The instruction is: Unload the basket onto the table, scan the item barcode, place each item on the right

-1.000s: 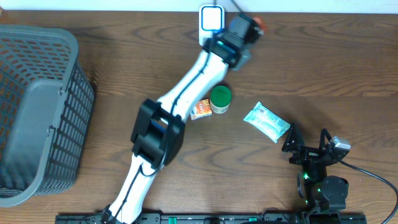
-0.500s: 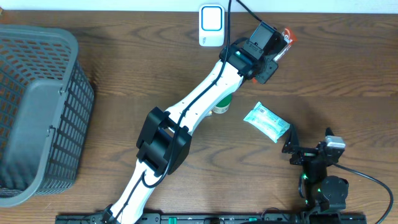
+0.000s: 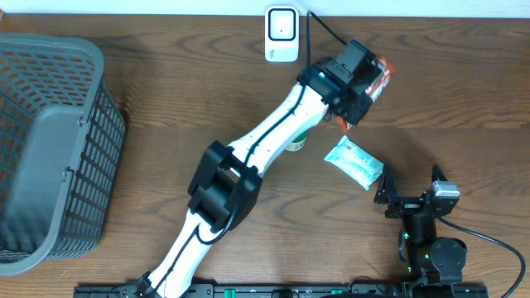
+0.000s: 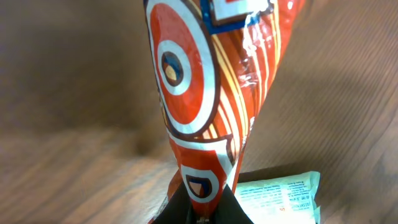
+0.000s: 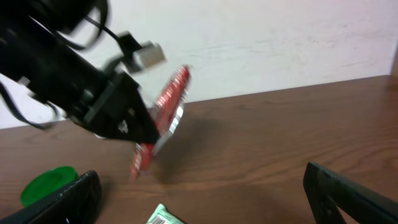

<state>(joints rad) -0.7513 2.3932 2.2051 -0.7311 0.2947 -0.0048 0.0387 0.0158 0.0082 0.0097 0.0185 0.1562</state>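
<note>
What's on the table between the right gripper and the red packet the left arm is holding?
A pale green pouch lies there, nearer the right gripper than the red packet; the overhead view shows it.

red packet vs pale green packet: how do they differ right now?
The red packet is pinched in the left fingers, raised and tilted; the pale green packet lies flat on the table, free. The red packet carries bold ringed circles; the pale green packet only fine print. Both are soft sealed pouches.
</note>
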